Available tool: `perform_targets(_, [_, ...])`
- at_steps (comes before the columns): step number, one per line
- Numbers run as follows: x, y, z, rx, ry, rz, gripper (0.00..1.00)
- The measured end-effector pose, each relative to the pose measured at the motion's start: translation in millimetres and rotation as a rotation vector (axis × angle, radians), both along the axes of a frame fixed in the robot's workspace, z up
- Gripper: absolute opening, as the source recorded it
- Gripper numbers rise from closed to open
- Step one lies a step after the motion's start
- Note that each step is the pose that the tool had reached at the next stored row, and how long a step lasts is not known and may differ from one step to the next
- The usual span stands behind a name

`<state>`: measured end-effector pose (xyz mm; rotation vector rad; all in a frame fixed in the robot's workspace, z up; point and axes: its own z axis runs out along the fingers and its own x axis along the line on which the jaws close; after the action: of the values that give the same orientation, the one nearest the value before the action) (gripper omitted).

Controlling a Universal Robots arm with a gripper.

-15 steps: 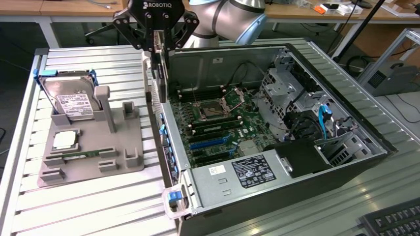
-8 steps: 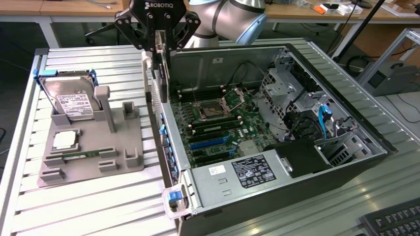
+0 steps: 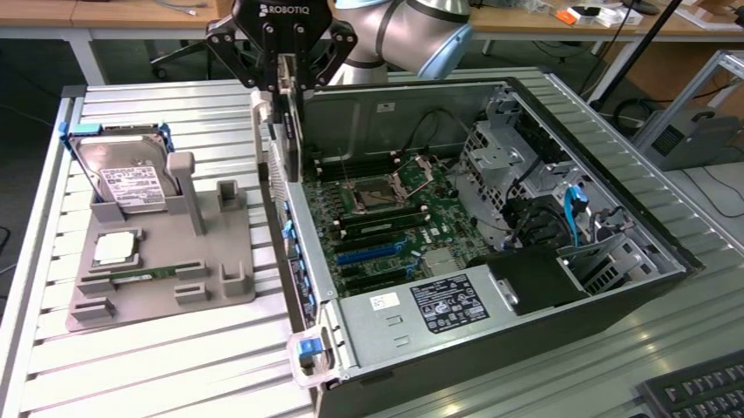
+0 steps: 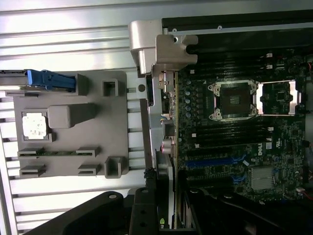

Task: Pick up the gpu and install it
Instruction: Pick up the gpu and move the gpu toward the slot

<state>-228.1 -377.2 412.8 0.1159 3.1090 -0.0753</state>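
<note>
The gpu (image 3: pixel 298 131) hangs on edge from my gripper (image 3: pixel 291 85), which is shut on its upper edge. The card is a thin dark board with a silver end bracket (image 3: pixel 267 131). It hangs above the open computer case (image 3: pixel 348 104), by the case wall on the exterior view's left, over the motherboard's far part. The blue expansion slots (image 3: pixel 372 252) lie lower and nearer the camera. In the wrist view the gpu (image 4: pixel 146 200) appears edge-on between my black fingers (image 4: pixel 98 213), with my gripper (image 4: pixel 164 215) over the boundary between case wall and motherboard (image 4: pixel 234 132).
A grey fixture (image 3: pixel 174 261) beside the case on the exterior view's left carries a hard drive (image 3: pixel 125 178), a processor (image 3: pixel 114 248) and a memory stick (image 3: pixel 139 277). Inside the case are the CPU socket (image 3: pixel 378 187), power supply (image 3: pixel 448 305) and drive cages (image 3: pixel 511 157). A keyboard (image 3: pixel 698 392) lies at lower right.
</note>
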Motion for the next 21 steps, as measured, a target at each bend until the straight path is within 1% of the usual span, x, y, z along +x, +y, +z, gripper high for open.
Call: perform_targets(21, [6.1,0.0,-0.5,-0.0001,0.0000,0.000,0.27])
